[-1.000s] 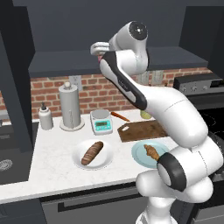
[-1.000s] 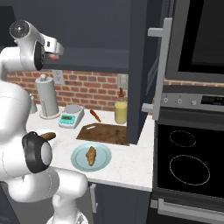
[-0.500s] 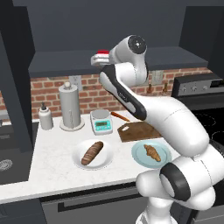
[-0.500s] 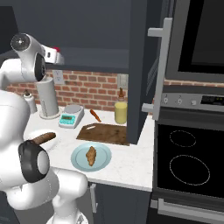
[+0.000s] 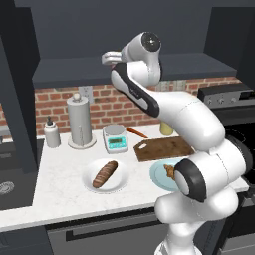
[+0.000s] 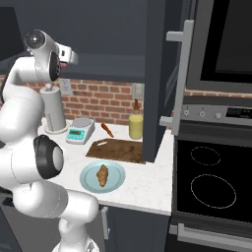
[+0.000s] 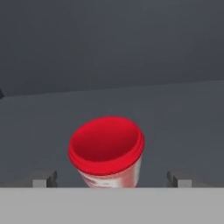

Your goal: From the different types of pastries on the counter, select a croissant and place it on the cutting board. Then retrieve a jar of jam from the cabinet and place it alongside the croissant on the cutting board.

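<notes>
My gripper (image 7: 111, 179) is open, raised at the dark cabinet (image 5: 124, 30) above the counter (image 5: 60, 194). The red jar of jam (image 7: 107, 148) stands between its finger tips (image 7: 43, 180), with a gap on each side. From the base, the gripper (image 5: 107, 59) (image 6: 73, 55) sits at the cabinet's lower edge. The croissant (image 6: 102, 174) lies on a pale blue plate (image 6: 88, 179), just in front of the bare cutting board (image 6: 118, 149) (image 5: 164, 148). My arm partly covers the croissant (image 5: 171, 172). The dark loaf (image 5: 104, 173) rests on a white plate (image 5: 89, 182).
Along the brick wall stand a soap bottle (image 5: 51, 133), a paper towel holder (image 5: 81, 122), a kitchen scale (image 5: 116, 138), a carrot (image 5: 137, 132) and a yellow canister (image 6: 136, 127). A stove (image 6: 211, 177) and a tall oven unit (image 6: 216, 49) are on the right.
The arm's upper joints have shifted a little while the hand stayed up at the cabinet's edge. Nothing on the counter has moved.
</notes>
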